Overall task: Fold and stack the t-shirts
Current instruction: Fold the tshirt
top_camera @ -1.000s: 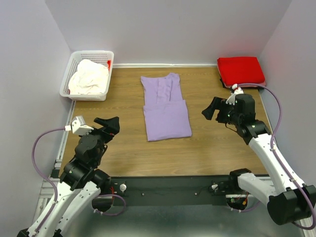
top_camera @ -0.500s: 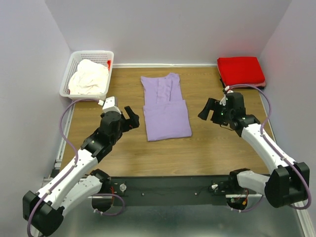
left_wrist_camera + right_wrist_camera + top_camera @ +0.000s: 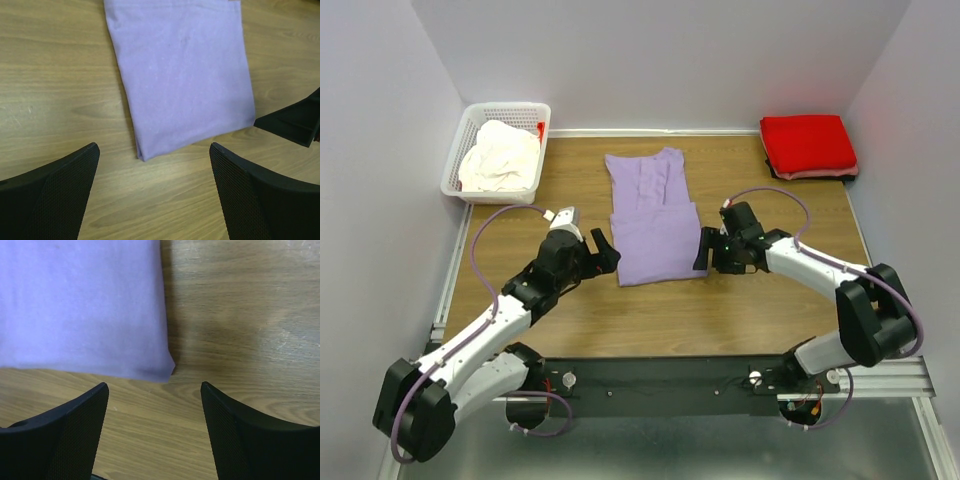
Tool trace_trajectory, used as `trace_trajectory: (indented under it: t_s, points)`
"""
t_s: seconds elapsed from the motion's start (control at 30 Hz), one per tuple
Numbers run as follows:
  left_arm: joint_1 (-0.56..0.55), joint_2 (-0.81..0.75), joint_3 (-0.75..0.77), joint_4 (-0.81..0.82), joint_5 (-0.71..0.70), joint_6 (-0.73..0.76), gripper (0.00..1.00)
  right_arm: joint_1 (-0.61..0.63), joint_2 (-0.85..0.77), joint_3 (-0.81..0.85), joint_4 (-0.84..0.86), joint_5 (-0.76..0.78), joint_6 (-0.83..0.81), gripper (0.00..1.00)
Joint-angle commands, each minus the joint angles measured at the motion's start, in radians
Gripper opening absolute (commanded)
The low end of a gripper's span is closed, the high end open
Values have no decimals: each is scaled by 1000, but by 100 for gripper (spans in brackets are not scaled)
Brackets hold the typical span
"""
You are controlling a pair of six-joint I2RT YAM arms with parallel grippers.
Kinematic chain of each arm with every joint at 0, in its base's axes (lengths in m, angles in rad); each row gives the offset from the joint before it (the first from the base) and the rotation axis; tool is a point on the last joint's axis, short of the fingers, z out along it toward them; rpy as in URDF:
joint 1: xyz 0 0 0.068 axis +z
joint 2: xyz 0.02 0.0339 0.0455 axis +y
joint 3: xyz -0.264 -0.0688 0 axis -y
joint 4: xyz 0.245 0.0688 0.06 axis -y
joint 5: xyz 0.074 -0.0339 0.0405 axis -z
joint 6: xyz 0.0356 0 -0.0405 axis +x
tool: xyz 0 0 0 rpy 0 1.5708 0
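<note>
Purple t-shirt [image 3: 655, 215]: it lies flat in the middle of the counter [image 3: 760, 300]. Its sleeves are tucked in, and the near half looks doubled over.
Red t-shirt [image 3: 808, 143]: it is folded and sits at the far right corner of the counter.
White t-shirt [image 3: 500, 158]: it is bunched up in the white basket [image 3: 510, 108] at the far left.
Left jaws: they are wide apart and hold nothing. They are still well above the counter, just beside the near left corner of the purple t-shirt.
Right jaws: they are apart and hold nothing. The near right corner of the purple t-shirt sits just in front of the gap.
Step now: I think both arms are getting ready to pinch the two near corners for one more fold.
Next move: each pair of jaws needs to slide onto its corner, get under all the layers and close. Then both should lift together and carry the near edge to the neck end.
Watch out: the cloth is soft and thin. A pinch may catch only the top layer, and an uneven lift would make the fold crooked.
Left to do: stack the purple t-shirt and fold the white one.
</note>
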Motion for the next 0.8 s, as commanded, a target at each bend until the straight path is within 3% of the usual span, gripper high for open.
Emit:
trace_trajectory:
  t_s: [0.0, 0.2, 0.23, 0.3, 0.77]
  points:
    - [0, 68, 9, -10, 69, -18, 98, 12, 39, -13, 32, 72, 33, 79]
    - [-15, 152, 12, -23, 103, -30, 98, 20, 96, -8, 42, 76, 39, 68]
    - [-18, 160, 18, -33, 100, -32, 98, 20, 101, -11, 44, 76, 37, 61]
    - [-21, 179, 24, -37, 96, -32, 98, 25, 113, -16, 52, 78, 37, 58]
    - [-74, 323, 98, -123, 86, -27, 98, 41, 185, -24, 44, 103, 31, 49]
